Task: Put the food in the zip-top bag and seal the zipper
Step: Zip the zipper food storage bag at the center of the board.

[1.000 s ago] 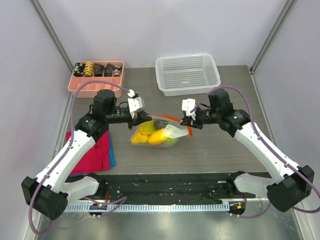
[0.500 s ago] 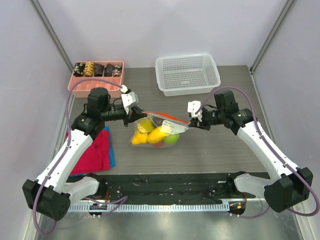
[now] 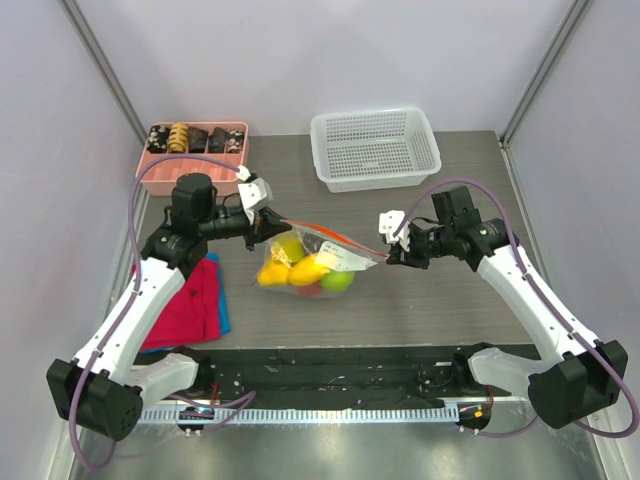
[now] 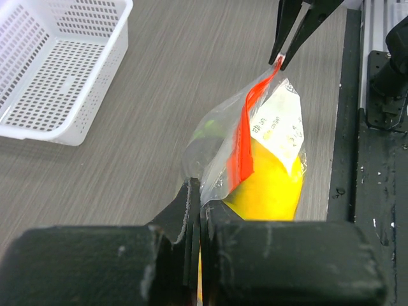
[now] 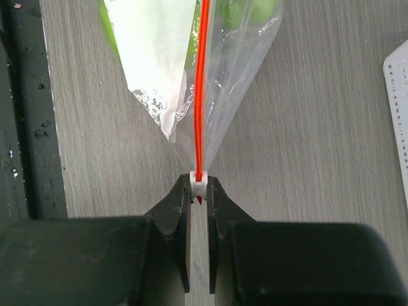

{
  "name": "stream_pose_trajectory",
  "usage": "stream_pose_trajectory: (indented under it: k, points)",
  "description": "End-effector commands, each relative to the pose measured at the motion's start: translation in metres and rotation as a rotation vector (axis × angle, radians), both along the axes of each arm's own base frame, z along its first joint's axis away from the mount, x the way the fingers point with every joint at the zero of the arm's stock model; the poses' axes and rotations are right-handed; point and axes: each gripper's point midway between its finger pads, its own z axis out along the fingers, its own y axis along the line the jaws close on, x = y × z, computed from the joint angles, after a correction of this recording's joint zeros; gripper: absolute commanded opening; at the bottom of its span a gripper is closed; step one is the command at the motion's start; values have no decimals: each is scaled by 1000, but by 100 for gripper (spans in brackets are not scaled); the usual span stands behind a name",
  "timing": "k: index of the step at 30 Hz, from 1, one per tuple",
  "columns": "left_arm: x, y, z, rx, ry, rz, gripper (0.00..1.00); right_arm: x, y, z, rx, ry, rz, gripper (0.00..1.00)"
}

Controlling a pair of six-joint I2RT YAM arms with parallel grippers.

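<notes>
1. Top view: the bag (image 3: pixel 345 260) of fruits (image 3: pixel 305 270) is at the middle of the desk (image 3: pixel 430 300). My left fingers (image 3: pixel 272 222) pinch one corner, and my right fingers (image 3: pixel 388 250) pinch the zipper (image 3: pixel 330 236) at its far end.
2. Left wrist: my left fingers (image 4: pixel 196 199) are clamped on the bag's edge, beside a yellow lemon (image 4: pixel 268 191).
3. Right wrist: my right fingers (image 5: pixel 199 189) squeeze the zipper's white slider (image 5: pixel 199 182).

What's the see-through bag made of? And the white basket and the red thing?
The zip-top bag looks like thin clear plastic: see-through, shiny, crinkled. Its zipper seems a stiffer orange-red plastic strip. The white basket is probably hard plastic, moulded with a grid of small holes. The red thing looks like soft cloth, matte and folded, but it's too far away to be sure.
</notes>
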Motion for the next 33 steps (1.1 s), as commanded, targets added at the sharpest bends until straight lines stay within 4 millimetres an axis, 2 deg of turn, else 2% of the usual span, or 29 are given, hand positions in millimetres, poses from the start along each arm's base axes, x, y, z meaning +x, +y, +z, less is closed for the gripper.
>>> stream_pose_trajectory:
  k: [1, 2, 5, 6, 8, 9, 10, 12, 13, 16, 18, 20, 22, 28, 31, 33]
  points:
    - [13, 3, 35, -65, -116, 19, 0, -13, -21, -14, -77, 94, -65, 3]
    - [10, 1, 35, -72, -106, -2, 0, -14, -18, -11, -56, 113, -71, 4]
    - [4, -5, 36, -84, -85, -42, 0, -11, -6, 6, 16, 128, -62, 21]
    - [3, -6, 36, -86, -82, -49, 0, -10, -2, 10, 34, 131, -60, 43]
    - [0, -10, 37, -87, -79, -70, 0, -5, 10, 28, 110, 155, -66, 65]
    - [-1, -12, 37, -87, -77, -78, 0, -1, 15, 36, 148, 165, -86, 67]
    - [-4, -16, 38, -88, -77, -96, 0, 11, 24, 49, 203, 137, -87, 68]
    - [-5, -20, 36, -82, -71, -110, 0, 17, 36, 69, 279, 166, -120, 70]
    - [-7, -21, 35, -81, -69, -118, 0, 26, 44, 79, 316, 140, -114, 70]
    - [-10, -27, 34, -74, -61, -139, 0, 33, 63, 102, 393, 147, -105, 70]
    - [-8, -29, 33, -68, -47, -137, 0, 32, 77, 109, 409, 147, -76, 70]
    - [-6, -31, 33, -67, -29, -133, 0, 28, 87, 111, 405, 145, -55, 68]
    - [-2, -32, 34, -67, -10, -118, 0, 16, 97, 112, 401, 156, -20, 68]
    - [-1, -37, 33, -68, 19, -122, 0, -12, 102, 101, 373, 147, 3, 68]
    - [-2, -40, 31, -64, 20, -135, 0, -10, 101, 92, 344, 134, -16, 67]
    - [-3, -42, 31, -64, 25, -147, 0, -6, 102, 93, 336, 121, -19, 67]
